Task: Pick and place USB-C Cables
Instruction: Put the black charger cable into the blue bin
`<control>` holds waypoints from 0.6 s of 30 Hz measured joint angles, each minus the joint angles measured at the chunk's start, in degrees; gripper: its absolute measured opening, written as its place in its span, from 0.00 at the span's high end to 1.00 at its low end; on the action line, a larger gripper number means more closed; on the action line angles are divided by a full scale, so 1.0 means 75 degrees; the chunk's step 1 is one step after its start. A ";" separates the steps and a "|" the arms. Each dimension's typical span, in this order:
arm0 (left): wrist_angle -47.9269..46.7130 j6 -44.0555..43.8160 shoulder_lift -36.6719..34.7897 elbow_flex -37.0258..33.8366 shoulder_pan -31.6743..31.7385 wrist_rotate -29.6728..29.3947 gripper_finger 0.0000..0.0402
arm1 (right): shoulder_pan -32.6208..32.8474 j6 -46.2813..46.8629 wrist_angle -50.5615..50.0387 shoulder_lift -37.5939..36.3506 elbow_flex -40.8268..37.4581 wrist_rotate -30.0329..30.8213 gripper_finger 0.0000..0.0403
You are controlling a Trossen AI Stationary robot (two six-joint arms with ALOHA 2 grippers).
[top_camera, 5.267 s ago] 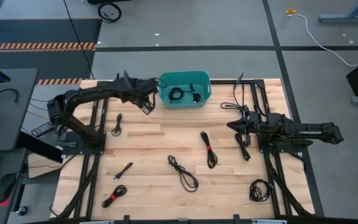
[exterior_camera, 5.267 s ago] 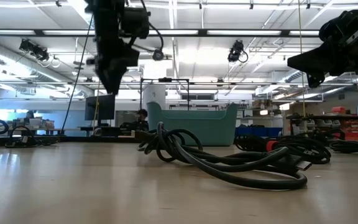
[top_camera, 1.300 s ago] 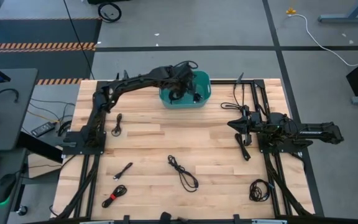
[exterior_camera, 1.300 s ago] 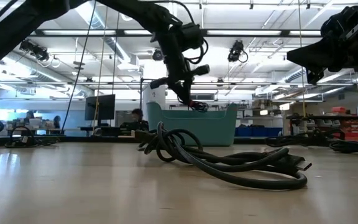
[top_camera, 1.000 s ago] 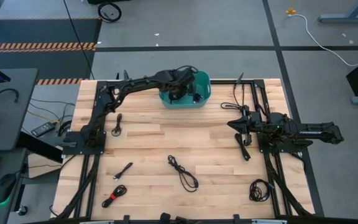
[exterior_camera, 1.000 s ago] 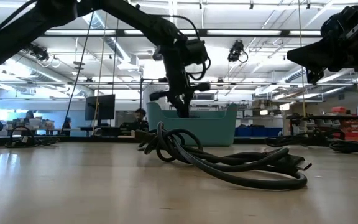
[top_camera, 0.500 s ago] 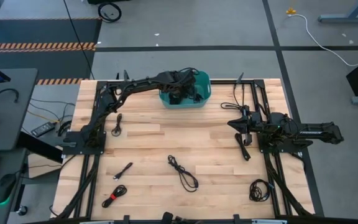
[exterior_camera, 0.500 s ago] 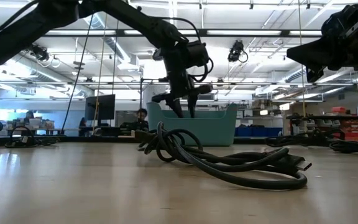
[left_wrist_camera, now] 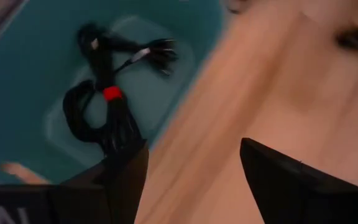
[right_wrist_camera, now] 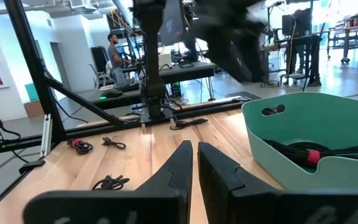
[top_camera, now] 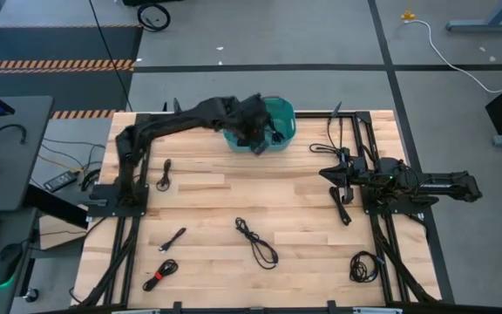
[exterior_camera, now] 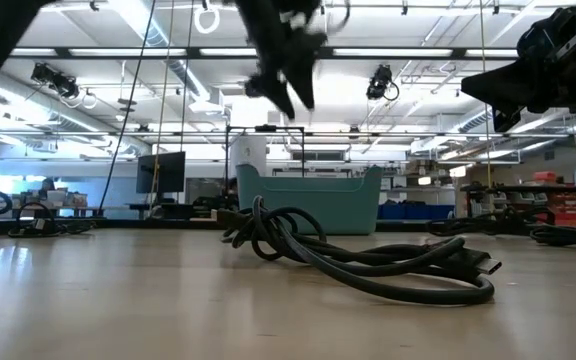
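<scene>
Teal bin [top_camera: 281, 112] at the counter's [top_camera: 216, 209] far edge is holding coiled USB-C Cables [left_wrist_camera: 101, 102], one bound with a red tie [left_wrist_camera: 111, 93]. Left gripper [top_camera: 257, 139] is hanging over the bin's near rim, fingers [left_wrist_camera: 126, 177] spread and carrying nothing. Right gripper [right_wrist_camera: 192, 163] is waiting at the right side, fingers pressed together, empty. More cables [top_camera: 257, 242] are lying scattered across the wood.

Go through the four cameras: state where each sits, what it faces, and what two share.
High: overhead, looking down on the wooden table, both arms.
Low: table height, facing a cable bundle, teal bin behind.
Left wrist: over the bin, jaws apart, red-tied cable inside.
Right wrist: across the table, jaws shut.
Shared: all four see the bin.
</scene>
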 joint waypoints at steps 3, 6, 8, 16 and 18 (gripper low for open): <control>-0.0369 0.0626 -0.0359 0.0003 -0.0858 -0.0556 0.38 | 0.0002 0.0000 0.0000 0.0000 0.0000 0.0001 0.93; -0.0435 0.1094 -0.0506 0.0003 -0.1855 -0.0622 0.41 | 0.0001 0.0000 0.0000 0.0000 0.0000 0.0001 0.93; -0.0418 0.1397 -0.0514 0.0003 -0.2559 -0.0614 0.43 | -0.0001 -0.0002 0.0002 0.0000 0.0000 0.0001 0.93; 0.0263 0.1923 -0.0409 -0.1263 -0.4617 -0.0292 0.47 | 0.0001 -0.0001 0.0010 0.0000 0.0000 -0.0001 0.93; 0.0253 0.2042 -0.0392 -0.1883 -0.4928 -0.0287 0.48 | -0.0001 0.0000 0.0012 0.0000 0.0000 0.0001 0.93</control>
